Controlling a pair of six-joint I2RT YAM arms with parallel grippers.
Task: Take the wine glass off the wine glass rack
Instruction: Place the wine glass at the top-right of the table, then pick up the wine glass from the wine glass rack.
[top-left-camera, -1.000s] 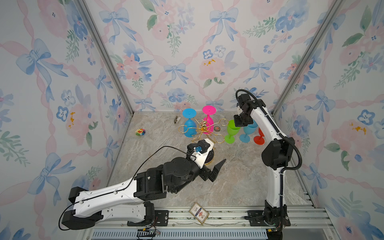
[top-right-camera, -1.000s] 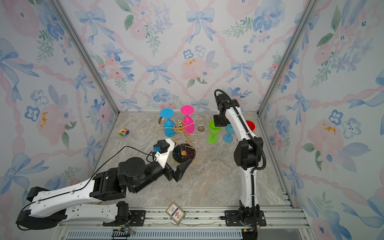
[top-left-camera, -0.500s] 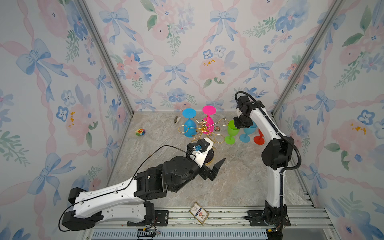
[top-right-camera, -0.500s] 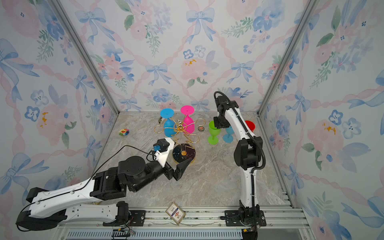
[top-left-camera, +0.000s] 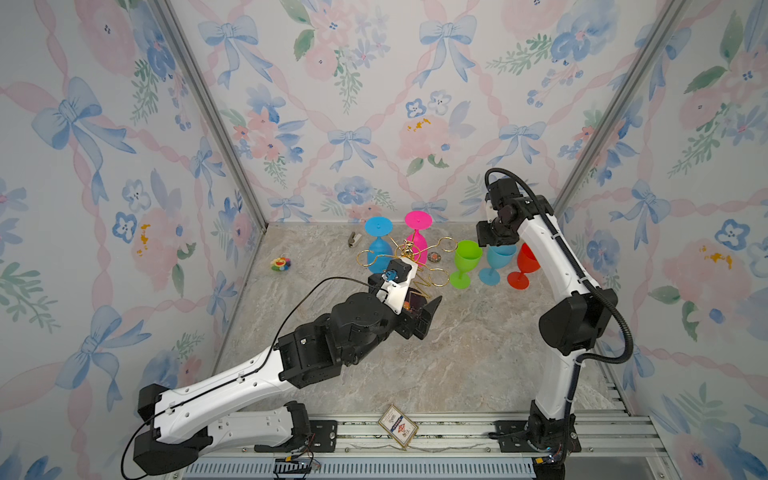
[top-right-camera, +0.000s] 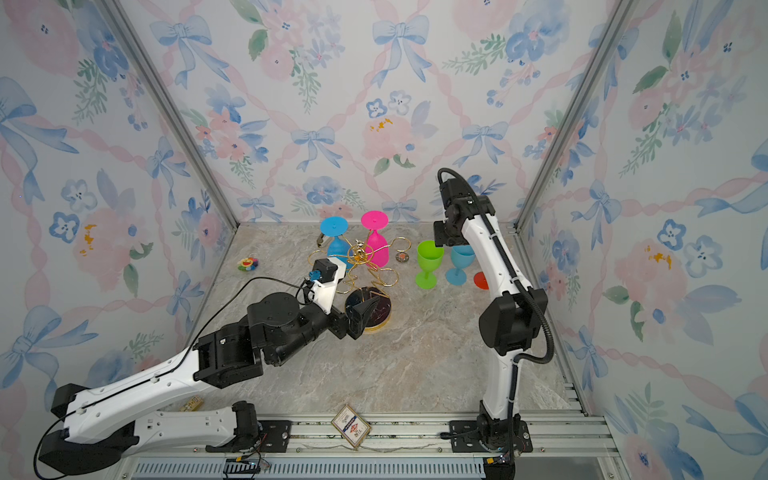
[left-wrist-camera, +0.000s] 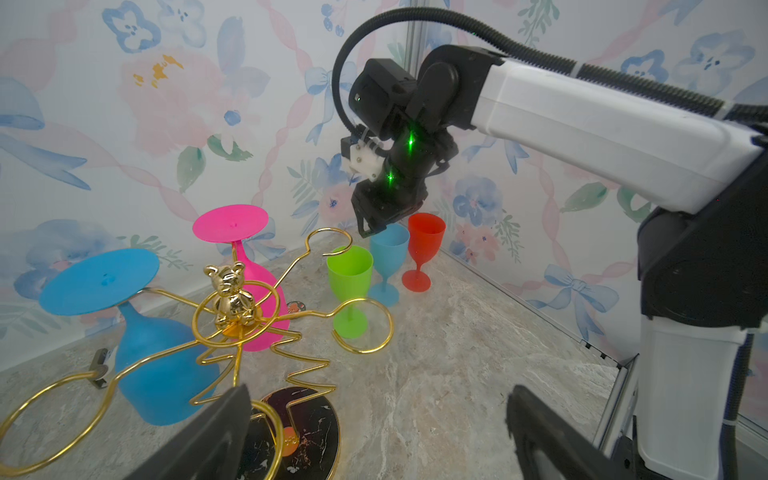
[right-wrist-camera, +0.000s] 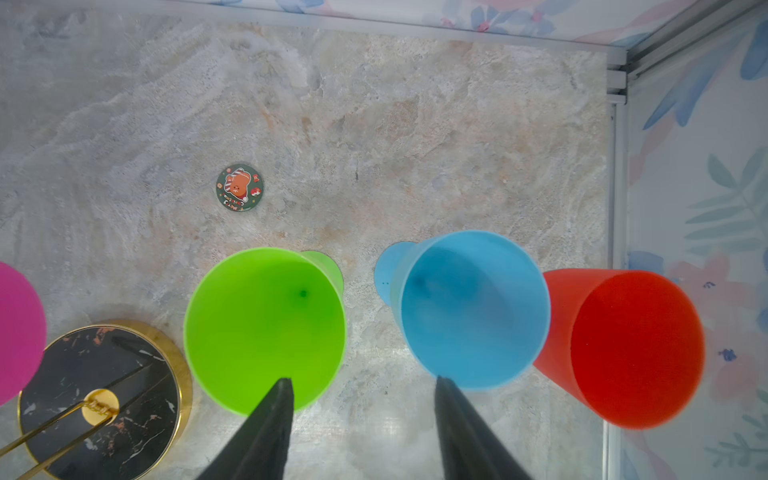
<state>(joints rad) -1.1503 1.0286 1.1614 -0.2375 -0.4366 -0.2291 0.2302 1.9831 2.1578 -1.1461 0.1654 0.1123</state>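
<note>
Release step, apparently: the right claw (right-wrist-camera: 362, 379) hung half open, empty, above the green plastic wine glass (right-wrist-camera: 266, 328). The left claw (left-wrist-camera: 378, 390) gaped empty. Next likely needed the pink plastic wine glass (left-wrist-camera: 266, 316) lifted off the gold wire wine glass rack (left-wrist-camera: 230, 295).

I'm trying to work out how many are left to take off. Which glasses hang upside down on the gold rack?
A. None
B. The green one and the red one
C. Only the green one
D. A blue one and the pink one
D: the blue glass and the pink glass hang foot-up in the wine glass rack's loops. The green glass, light blue glass and red glass stand upright on the table.
</note>
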